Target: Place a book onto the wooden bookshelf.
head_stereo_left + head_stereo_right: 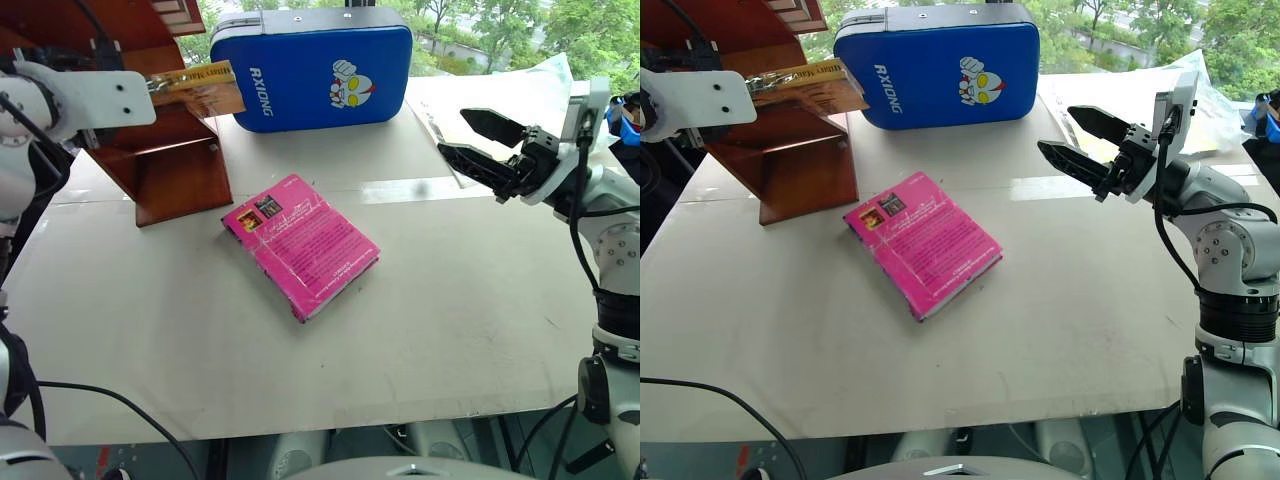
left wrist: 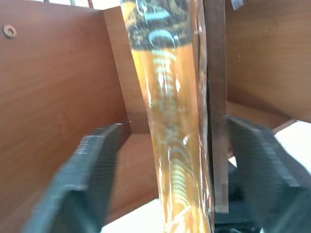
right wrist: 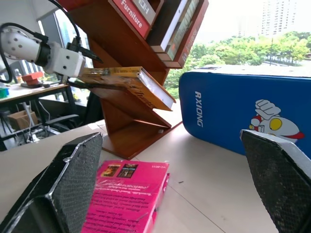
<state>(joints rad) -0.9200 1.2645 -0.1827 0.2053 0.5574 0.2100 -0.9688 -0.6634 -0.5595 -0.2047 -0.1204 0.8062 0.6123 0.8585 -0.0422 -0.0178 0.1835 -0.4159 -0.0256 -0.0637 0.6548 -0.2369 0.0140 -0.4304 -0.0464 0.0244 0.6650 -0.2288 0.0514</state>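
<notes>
While my left gripper [image 2: 170, 184] stands with fingers apart around the book [image 3: 129, 83], it lies on a slanted board of the wooden bookshelf [image 1: 165, 165]; only withdrawing seems left, my right gripper [image 1: 1080, 140] spread wide well away from the shelf

The pale table [image 1: 450, 330] in front of me carries a pink book [image 1: 301, 243] lying flat near its middle. Behind stand the wooden bookshelf [image 1: 165, 165] at my left and a blue padded case [image 1: 312, 68] beside it.
</notes>
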